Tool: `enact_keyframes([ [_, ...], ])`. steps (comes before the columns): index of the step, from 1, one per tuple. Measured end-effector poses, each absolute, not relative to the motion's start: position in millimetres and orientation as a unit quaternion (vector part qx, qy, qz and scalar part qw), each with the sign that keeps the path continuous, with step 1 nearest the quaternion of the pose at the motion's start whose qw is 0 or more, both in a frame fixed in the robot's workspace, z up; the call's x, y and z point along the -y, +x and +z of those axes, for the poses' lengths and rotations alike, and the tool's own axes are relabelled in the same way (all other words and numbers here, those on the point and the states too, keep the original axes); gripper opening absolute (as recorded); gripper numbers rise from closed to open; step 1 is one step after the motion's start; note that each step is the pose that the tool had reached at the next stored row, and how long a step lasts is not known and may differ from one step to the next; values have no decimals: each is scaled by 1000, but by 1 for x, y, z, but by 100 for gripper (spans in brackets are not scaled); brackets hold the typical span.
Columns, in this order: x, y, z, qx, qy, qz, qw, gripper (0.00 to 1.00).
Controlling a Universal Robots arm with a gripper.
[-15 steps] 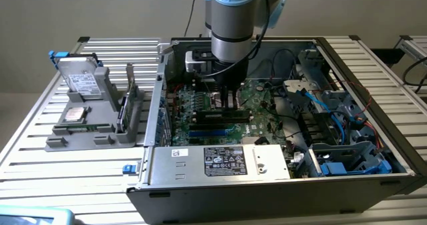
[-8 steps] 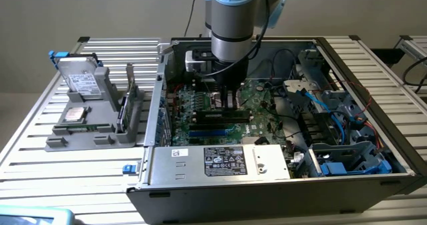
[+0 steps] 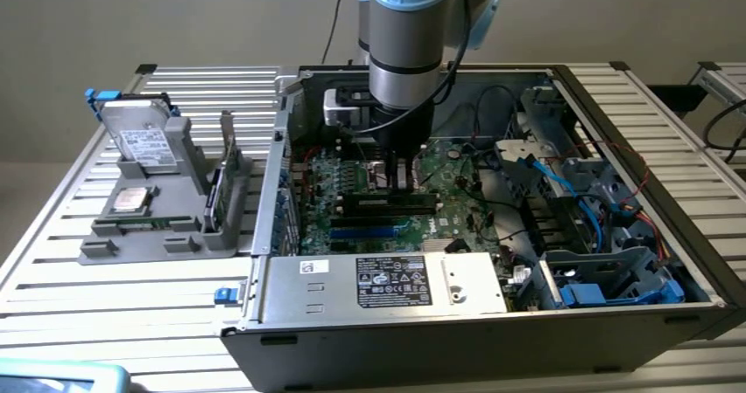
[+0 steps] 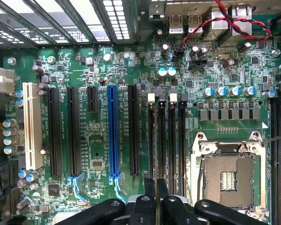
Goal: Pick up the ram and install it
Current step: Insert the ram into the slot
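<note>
My gripper (image 3: 390,183) reaches down into the open computer case, right above the black memory slots (image 3: 387,205) on the green motherboard (image 3: 455,170). From the wrist, its two black fingertips (image 4: 150,187) stand close together with only a thin gap, so the gripper (image 4: 156,185) is shut. They line up with the row of long black memory slots (image 4: 166,136) beside the CPU socket (image 4: 227,178). The ram is hidden: I cannot tell whether it sits between the fingers.
The case walls (image 3: 583,105) and bundled cables (image 3: 525,162) crowd the exterior view's right. A power supply box (image 3: 385,284) sits at the case's front. Outside the case, on the exterior view's left, a grey fixture (image 3: 163,236) holds a drive and small parts.
</note>
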State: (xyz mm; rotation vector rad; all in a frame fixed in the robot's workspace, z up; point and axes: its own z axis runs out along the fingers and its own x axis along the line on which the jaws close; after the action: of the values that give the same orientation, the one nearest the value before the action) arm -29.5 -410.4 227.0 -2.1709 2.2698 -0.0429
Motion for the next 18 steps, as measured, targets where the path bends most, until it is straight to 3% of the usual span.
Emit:
enact_keyframes([
  [18, 412, -29, 225, -723, -691, -14, 0, 13],
])
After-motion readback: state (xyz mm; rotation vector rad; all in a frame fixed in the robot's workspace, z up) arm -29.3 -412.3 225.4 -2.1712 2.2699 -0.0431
